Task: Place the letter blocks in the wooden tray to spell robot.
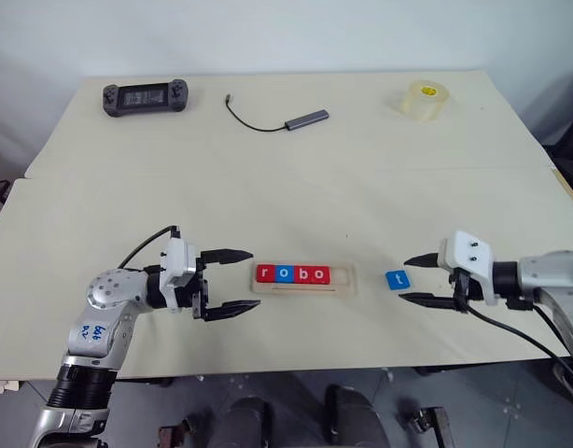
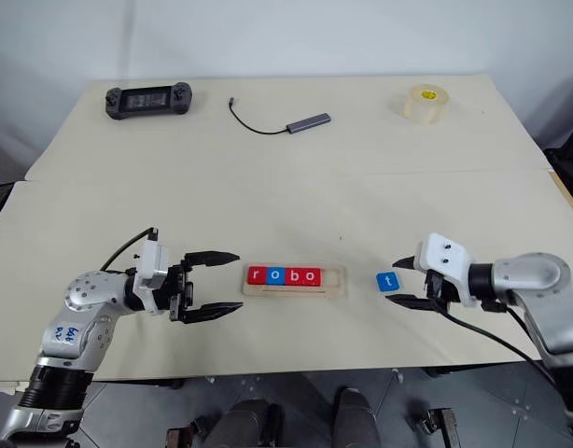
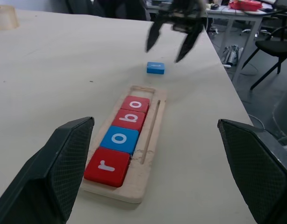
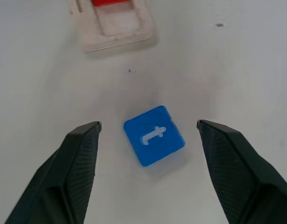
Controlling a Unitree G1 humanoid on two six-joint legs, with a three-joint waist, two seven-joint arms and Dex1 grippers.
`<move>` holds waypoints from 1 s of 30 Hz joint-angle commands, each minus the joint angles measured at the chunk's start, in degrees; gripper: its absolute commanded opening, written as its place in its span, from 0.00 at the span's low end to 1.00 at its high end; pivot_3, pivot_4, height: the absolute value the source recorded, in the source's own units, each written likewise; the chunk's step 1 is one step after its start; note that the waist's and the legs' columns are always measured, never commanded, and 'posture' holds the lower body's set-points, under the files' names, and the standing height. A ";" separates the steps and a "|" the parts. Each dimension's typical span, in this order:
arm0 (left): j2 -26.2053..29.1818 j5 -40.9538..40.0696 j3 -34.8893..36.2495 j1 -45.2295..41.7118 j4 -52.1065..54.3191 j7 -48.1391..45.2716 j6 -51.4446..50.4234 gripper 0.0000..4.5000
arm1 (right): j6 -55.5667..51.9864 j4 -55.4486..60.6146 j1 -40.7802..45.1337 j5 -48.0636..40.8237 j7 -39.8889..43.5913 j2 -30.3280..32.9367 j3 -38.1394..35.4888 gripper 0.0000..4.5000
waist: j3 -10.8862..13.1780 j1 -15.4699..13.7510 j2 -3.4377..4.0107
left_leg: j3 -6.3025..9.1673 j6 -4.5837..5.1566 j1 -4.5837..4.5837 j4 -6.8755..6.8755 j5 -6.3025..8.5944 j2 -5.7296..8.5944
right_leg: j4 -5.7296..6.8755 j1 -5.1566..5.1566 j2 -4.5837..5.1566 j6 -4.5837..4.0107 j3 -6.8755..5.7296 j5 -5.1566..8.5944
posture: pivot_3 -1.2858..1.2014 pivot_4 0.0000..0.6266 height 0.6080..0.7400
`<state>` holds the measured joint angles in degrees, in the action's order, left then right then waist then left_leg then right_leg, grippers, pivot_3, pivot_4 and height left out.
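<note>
The wooden tray (image 1: 347, 279) lies near the table's front middle and holds four letter blocks in a row: a red r (image 1: 265, 273), a blue o (image 1: 285, 273), a red b (image 1: 303, 273) and a red o (image 1: 321, 274). Its right end slot is bare. A blue t block (image 1: 398, 280) lies flat on the table just right of the tray. My right gripper (image 1: 416, 279) is open just right of the t block, which sits loose ahead of its fingers (image 4: 78, 172). Left of the tray, my left gripper (image 1: 232, 282) is open and points at the tray's left end.
At the table's far side lie a black handheld game console (image 1: 145, 96), a grey cable adapter (image 1: 306, 119) with its cord, and a roll of clear tape (image 1: 425, 100). The table's front edge (image 1: 296, 371) runs just below both grippers.
</note>
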<state>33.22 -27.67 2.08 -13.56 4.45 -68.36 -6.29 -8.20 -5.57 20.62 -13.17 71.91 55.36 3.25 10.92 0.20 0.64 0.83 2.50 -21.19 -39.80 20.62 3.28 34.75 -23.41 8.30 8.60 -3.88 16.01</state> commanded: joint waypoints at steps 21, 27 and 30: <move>0.27 -0.38 1.65 2.62 4.36 3.43 0.35 1.00 | -12.20 3.33 16.18 -1.33 8.35 -8.02 7.06 0.32 | 0.02 -0.14 0.06 | 0.19 -0.11 -0.09 -0.15 0.04 -0.06 | 0.00 0.02 0.03 -0.03 -0.22 0.01 | 0.52 0.24 1.00; -0.55 -0.09 1.25 2.66 4.30 4.15 0.98 1.00 | -12.45 1.94 17.93 1.96 6.82 -10.08 10.17 0.32 | 0.02 -0.94 0.06 | 0.24 -0.10 -0.12 -0.17 0.04 0.07 | 0.00 0.04 0.13 -0.03 -0.27 0.01 | 0.52 0.24 1.00; -0.80 0.02 1.50 3.01 4.45 4.52 1.39 1.00 | -11.90 0.72 18.29 3.45 7.12 -11.14 12.14 0.32 | 0.02 -0.86 0.06 | 0.23 -0.10 -0.12 -0.16 0.04 0.06 | 0.00 0.03 0.10 -0.03 -0.27 0.01 | 0.52 0.24 1.00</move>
<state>32.45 -27.56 3.31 -10.88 7.58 -64.07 -6.01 -21.10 -5.04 38.12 -10.09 78.89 44.49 15.34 10.94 -0.66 0.70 1.07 2.40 -21.31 -39.96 20.66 3.32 34.75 -23.39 8.39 8.57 -4.15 16.03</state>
